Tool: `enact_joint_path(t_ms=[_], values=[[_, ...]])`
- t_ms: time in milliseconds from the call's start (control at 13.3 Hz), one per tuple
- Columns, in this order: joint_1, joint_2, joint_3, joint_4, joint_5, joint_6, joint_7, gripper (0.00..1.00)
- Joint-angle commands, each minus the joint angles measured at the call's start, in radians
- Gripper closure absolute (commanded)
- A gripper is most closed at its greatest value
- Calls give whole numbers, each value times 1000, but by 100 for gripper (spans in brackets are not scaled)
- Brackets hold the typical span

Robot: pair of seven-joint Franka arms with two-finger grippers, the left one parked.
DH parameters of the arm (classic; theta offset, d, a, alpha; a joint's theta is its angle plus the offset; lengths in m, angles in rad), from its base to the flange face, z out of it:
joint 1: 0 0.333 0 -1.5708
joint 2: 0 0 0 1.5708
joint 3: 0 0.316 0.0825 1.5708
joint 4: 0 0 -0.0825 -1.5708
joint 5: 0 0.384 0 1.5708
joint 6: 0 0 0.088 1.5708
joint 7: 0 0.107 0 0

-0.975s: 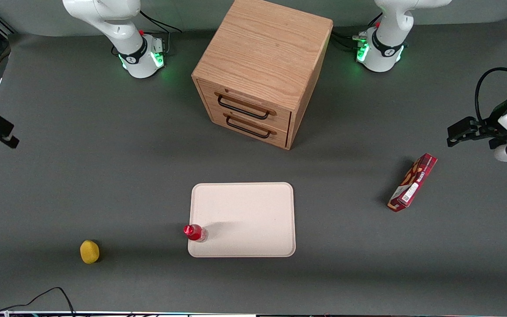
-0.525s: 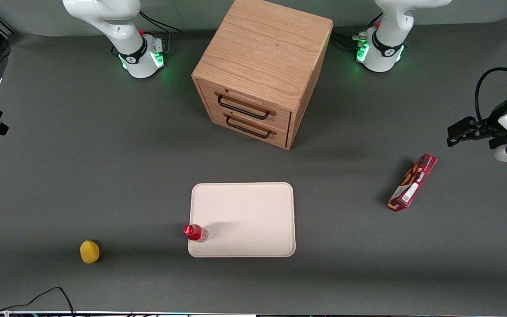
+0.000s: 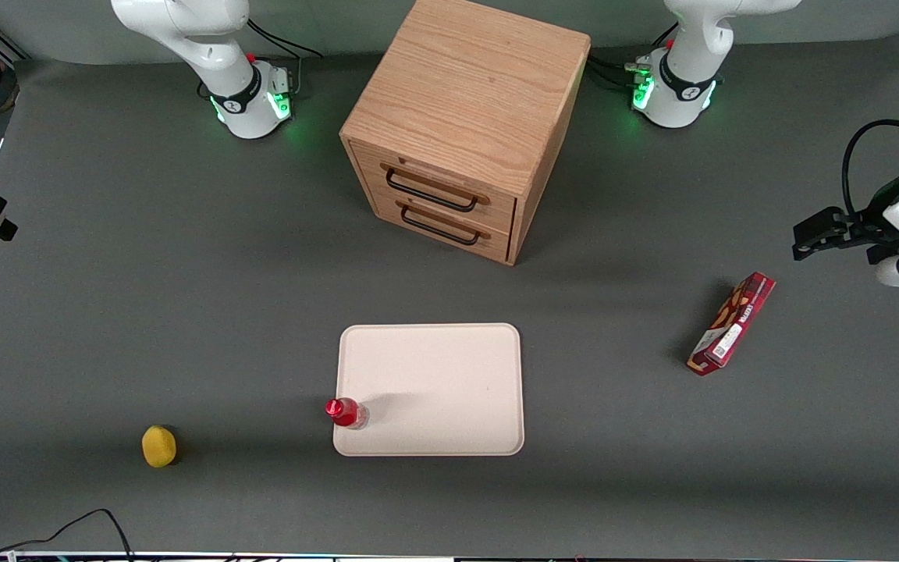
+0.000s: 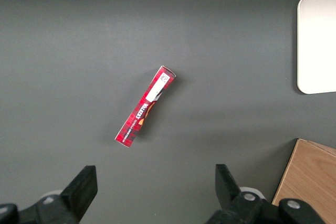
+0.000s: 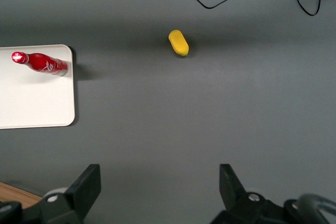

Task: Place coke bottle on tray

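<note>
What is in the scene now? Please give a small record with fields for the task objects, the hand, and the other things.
coke bottle: stands upright on the tray, at its corner toward the working arm's end and near the front camera
tray: cream-white, flat on the table, nearer the front camera than the wooden drawer cabinet
hand: open, holds nothing, high above bare table, apart from the bottle
drawers: both closed
yellow object: on the table, toward the working arm's end
red snack box: on the table, toward the parked arm's end
</note>
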Motion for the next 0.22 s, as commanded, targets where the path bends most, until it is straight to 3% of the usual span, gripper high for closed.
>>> enact_joint_path(t_ms=[0, 150], values=[[2, -15, 5, -19, 10, 5, 36, 0], [2, -12, 5, -19, 10, 8, 35, 0]])
